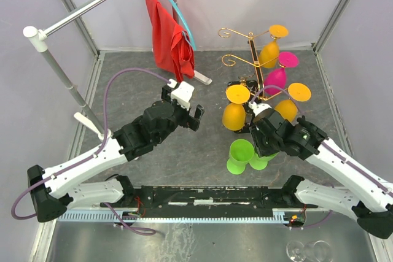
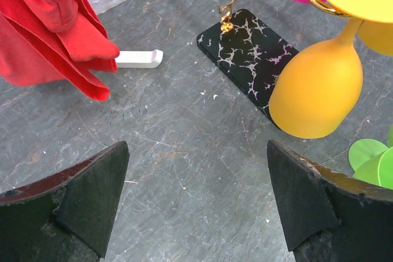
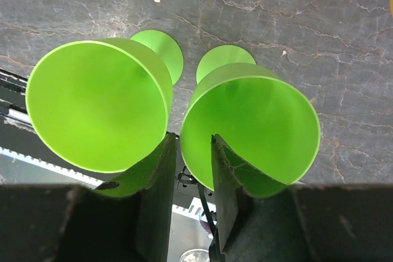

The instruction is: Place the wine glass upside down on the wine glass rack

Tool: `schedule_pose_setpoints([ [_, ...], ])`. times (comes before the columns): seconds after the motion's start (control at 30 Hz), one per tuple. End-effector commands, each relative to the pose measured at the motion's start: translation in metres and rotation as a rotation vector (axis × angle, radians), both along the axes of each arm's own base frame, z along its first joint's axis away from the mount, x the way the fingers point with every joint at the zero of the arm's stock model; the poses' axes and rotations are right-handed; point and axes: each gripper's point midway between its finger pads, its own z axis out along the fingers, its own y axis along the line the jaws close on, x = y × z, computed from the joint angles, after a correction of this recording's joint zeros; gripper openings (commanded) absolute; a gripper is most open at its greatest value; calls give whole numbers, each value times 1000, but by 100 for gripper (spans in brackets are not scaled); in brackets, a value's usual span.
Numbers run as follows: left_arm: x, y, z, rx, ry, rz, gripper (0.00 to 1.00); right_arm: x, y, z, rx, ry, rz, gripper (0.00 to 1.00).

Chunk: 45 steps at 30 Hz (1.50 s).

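Narrowly parted, right tool straddles the wine glass rim, another green glass just beside.

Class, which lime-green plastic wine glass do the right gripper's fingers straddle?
The lime-green glass on the right in the right wrist view: one finger dips inside its bowl; neither enters the left glass.

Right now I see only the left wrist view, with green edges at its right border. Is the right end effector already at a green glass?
Observer: Yes. The right end effector straddles the rim of one green glass, one finger seemingly inside the bowl.
Operator: Is that glass alone?
Observer: No, a second green glass stands upright beside it.
Operator: Any free place on the rack?
Observer: Two left-pointing scroll arms of the wine glass rack look empty.
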Motion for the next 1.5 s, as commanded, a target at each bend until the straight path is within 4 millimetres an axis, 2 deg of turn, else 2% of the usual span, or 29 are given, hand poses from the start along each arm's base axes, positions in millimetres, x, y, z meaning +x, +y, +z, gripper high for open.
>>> schedule_pose_setpoints([
  [0.0,0,6,12,-57,-9,33,99,4,2,-2,-1,-16,-19,36],
  [0.33,-1,6,11,-62,-5,33,99,4,4,-13,-15,-2,-14,31],
  [0.4,-1,5,13,-71,-4,30,99,4,5,-12,-16,-2,-9,25],
  [0.5,-2,2,19,-94,-1,19,99,6,4,-4,-16,-13,-7,10],
  [0.57,-4,1,25,-110,0,12,99,7,1,6,-24,-30,-12,1],
  [0.83,-5,5,37,-137,15,30,99,12,-23,70,-83,-128,-16,1],
  [1.03,-8,6,42,-160,17,29,99,12,-27,122,-35,-215,16,1],
  [1.1,-8,6,43,-162,16,29,99,13,-24,141,15,-260,35,1],
  [1.23,-8,4,44,-172,21,30,99,10,-8,164,115,-300,115,1],
  [1.47,-7,1,56,-208,27,31,99,-13,22,203,314,-306,279,1],
])
